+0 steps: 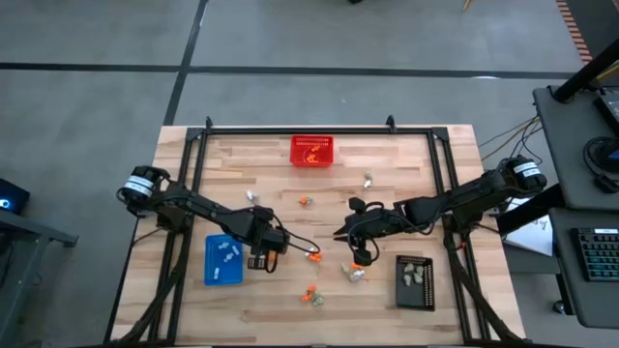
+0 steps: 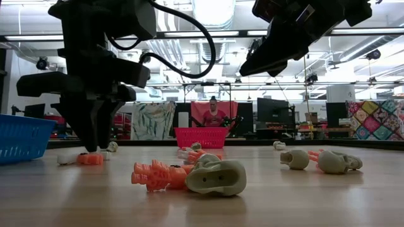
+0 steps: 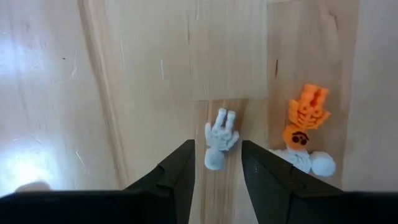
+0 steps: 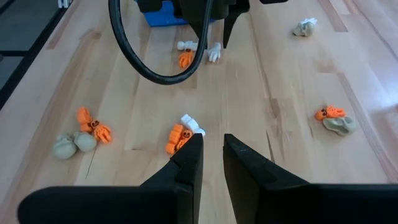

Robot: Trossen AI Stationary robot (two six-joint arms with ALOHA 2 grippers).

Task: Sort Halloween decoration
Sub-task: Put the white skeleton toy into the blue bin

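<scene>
Small orange, white and beige Halloween trinkets lie scattered on the wooden table (image 1: 319,319). My left gripper (image 3: 217,147) points straight down beside the blue tray (image 1: 215,271) and is open. A white skeleton trinket (image 3: 219,140) lies flat on the wood, with its near end between the two fingertips. An orange skeleton (image 3: 307,116) and another white piece (image 3: 314,163) lie just beside it. My right gripper (image 4: 212,140) hangs above the table's middle (image 1: 340,234), slanting down, with a narrow empty gap between its fingers. An orange and white pair (image 4: 181,135) lies below it.
A red mesh basket (image 1: 312,151) stands at the far edge. A black tray (image 1: 415,290) with beige pieces sits near right, and the blue tray holds white pieces. More trinkets lie near the front (image 1: 311,296) and far right (image 1: 368,179). Black frame rails (image 1: 440,164) border both sides.
</scene>
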